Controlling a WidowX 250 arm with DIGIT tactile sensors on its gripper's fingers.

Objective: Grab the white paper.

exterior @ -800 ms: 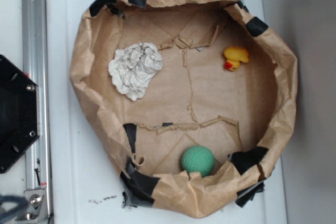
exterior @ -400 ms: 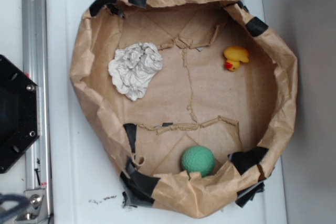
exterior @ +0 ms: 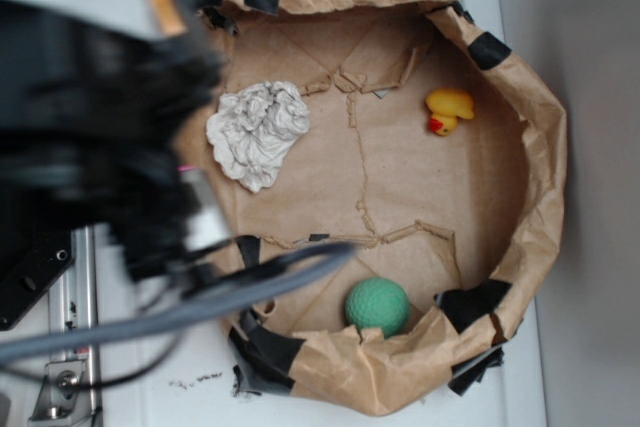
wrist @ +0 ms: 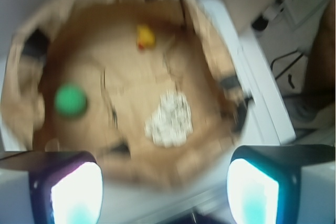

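The white paper is a crumpled off-white wad lying in the upper left of the brown paper bag. In the wrist view the white paper shows blurred, ahead of and between the fingers. My gripper is open, its two bright pads wide apart with nothing between them. In the exterior view the arm is a dark blur over the bag's left edge, just left of the wad, and its fingers cannot be made out there.
A green ball lies near the bag's front wall and a yellow rubber duck at its upper right. The bag has raised, taped walls. A grey cable crosses the lower left. A metal rail runs along the left.
The arm has swung into the exterior view from the left, now covering the bag's left edge. The paper, ball and duck have not moved.
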